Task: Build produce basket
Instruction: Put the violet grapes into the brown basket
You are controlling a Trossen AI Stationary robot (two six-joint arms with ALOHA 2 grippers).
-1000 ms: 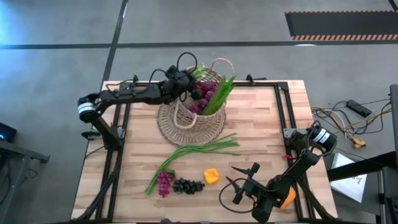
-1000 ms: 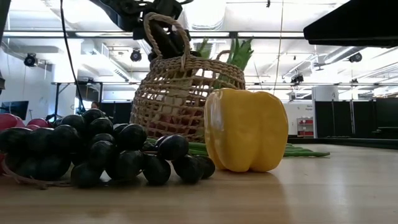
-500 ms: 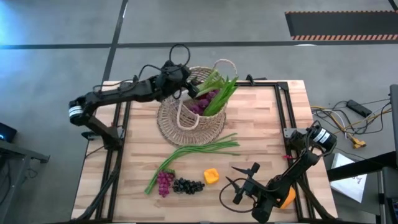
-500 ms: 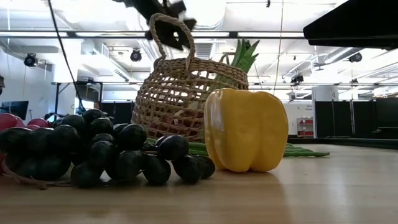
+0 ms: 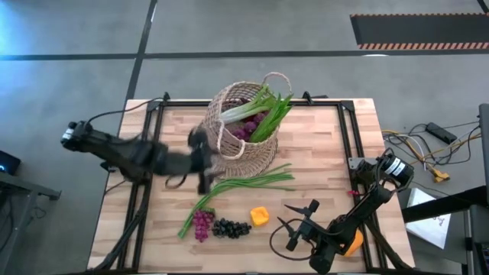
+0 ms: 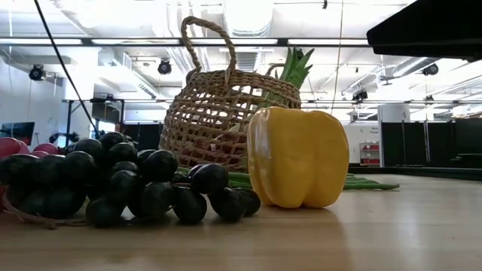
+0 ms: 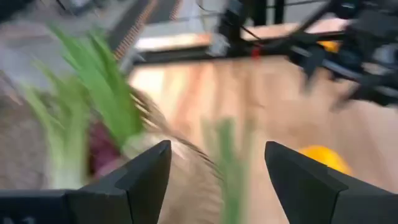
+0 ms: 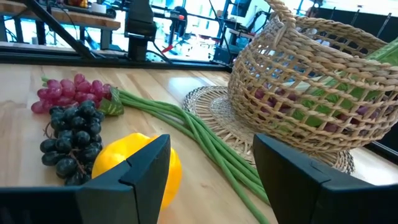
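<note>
The wicker basket [image 5: 243, 141] stands at the table's far middle on its flat woven base [image 8: 217, 106]. It holds a leek [image 5: 243, 108], leafy greens [image 5: 272, 116] and purple grapes [image 5: 246, 131]. Long green onions [image 5: 248, 183], purple grapes [image 5: 201, 224], black grapes [image 5: 231, 228] and a yellow pepper [image 5: 260, 217] lie on the table nearer me. My left gripper [image 5: 200, 159] is blurred, beside the basket's near-left side; its wrist view [image 7: 214, 183] shows it open and empty. My right gripper [image 5: 294, 224] is open and empty near the front edge, right of the pepper.
An orange [image 5: 353, 243] lies under my right arm at the near right. Black rails [image 5: 345, 137] run along the table's sides. Bare wood shows right of the basket [image 5: 321, 145] and at the near left [image 5: 137, 221].
My left gripper has risen out of the basket's far-left side, past its handle, and swung fast toward the near edge, down beside the basket's left. The leek now lies uncovered in the basket. My right arm has kept still.
</note>
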